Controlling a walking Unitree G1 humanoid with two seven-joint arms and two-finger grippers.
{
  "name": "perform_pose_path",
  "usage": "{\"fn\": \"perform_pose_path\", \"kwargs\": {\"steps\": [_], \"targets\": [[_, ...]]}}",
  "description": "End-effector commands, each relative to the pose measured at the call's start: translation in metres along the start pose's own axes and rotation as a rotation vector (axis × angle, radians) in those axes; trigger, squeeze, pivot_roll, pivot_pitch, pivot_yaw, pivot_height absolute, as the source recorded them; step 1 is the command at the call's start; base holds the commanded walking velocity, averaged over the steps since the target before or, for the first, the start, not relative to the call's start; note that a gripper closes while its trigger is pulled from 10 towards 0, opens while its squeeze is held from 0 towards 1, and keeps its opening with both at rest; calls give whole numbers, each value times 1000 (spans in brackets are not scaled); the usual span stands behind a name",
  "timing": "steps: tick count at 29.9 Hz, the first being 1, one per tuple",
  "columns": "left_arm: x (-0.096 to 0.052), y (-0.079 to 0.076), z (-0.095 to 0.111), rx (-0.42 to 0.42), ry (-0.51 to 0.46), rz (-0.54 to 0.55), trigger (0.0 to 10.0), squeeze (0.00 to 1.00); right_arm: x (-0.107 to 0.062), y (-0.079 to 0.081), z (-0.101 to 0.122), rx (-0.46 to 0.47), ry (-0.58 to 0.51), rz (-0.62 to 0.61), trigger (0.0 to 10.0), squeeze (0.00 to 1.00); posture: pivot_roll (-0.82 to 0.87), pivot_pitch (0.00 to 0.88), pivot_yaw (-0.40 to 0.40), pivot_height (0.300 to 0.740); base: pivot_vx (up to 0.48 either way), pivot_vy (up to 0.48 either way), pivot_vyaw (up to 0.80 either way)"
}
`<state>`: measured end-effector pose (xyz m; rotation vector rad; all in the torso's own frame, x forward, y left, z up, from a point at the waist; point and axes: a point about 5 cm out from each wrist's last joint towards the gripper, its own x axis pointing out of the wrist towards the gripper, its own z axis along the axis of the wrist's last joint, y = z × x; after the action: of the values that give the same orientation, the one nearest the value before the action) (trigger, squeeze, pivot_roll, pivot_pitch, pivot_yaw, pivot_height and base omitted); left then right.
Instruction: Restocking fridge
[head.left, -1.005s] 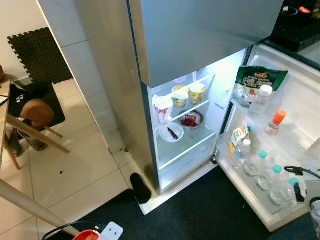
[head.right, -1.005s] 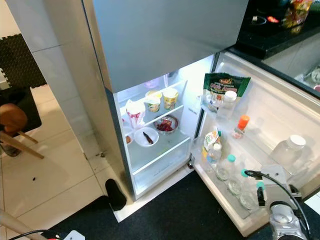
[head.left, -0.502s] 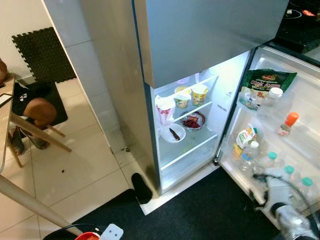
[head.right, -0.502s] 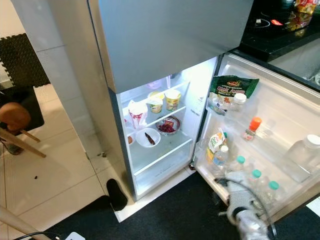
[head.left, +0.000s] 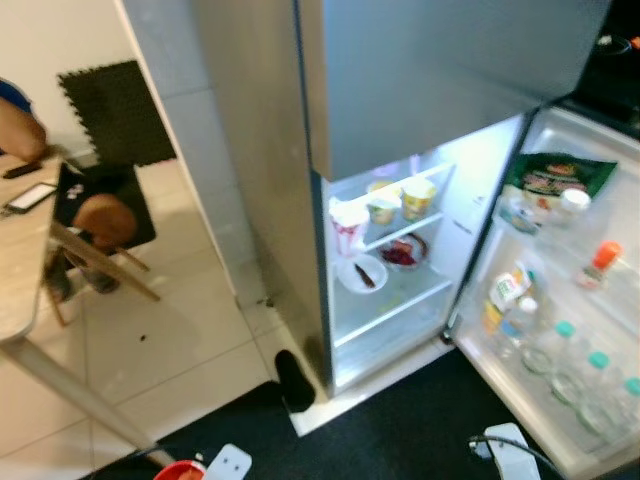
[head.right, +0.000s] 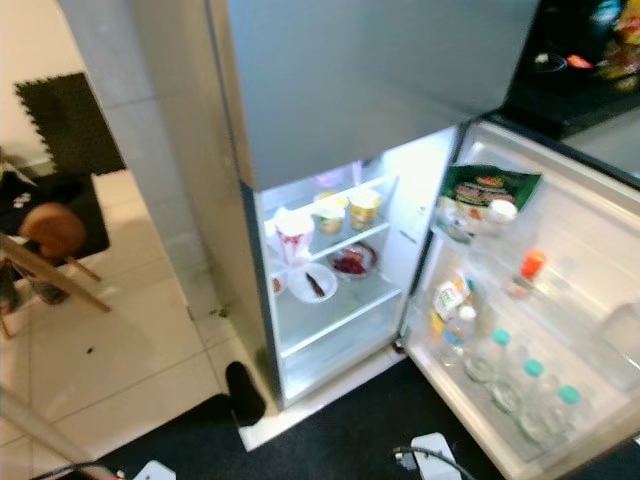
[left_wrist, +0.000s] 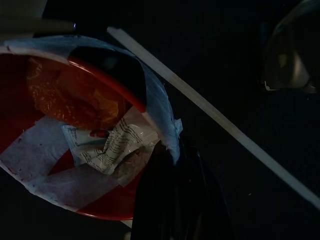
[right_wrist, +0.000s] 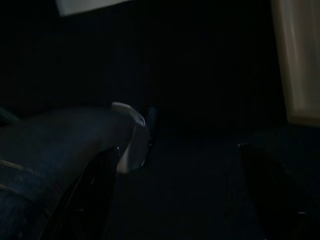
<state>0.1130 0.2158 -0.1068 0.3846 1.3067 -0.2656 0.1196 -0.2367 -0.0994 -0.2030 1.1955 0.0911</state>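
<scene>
Fridge (head.left: 400, 100) open, shelves and door rack (head.right: 520, 400) already part-stocked with cups, bowls, bottles; left gripper (left_wrist: 175, 195) hangs low beside a red bucket (left_wrist: 60, 100), fingers' state unclear; right gripper (right_wrist: 175, 170) released, empty; more restocking apparently remains.

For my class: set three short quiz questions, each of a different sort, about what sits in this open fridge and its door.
1. True or false: the fridge door stands open.
2. The orange-capped bottle stands: A) on the inner shelf B) in the door C) on the floor.
3. Fill in: the white bowl sits on the shelf ____ the yellow cups.

Key: 1 true; 2 B; 3 below.
</scene>
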Motion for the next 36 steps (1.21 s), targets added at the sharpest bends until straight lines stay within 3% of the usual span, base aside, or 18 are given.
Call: {"fn": "perform_pose_path", "kwargs": {"steps": [1,10,36], "targets": [[1,-6,1,-7,-8,-5,10000,0,1,1,3,-14,-8,-5,10000,0,-86,0,17,740,0,0,788],[1,-9,-5,-9,16,-12,10000,0,3,7,11,-25,-16,-22,10000,0,-81,0,19,740,0,-130,262],[1,-11,-5,12,21,-28,10000,0,3,14,4,-69,1,24,10000,0,-80,0,22,740,0,-430,0]]}}
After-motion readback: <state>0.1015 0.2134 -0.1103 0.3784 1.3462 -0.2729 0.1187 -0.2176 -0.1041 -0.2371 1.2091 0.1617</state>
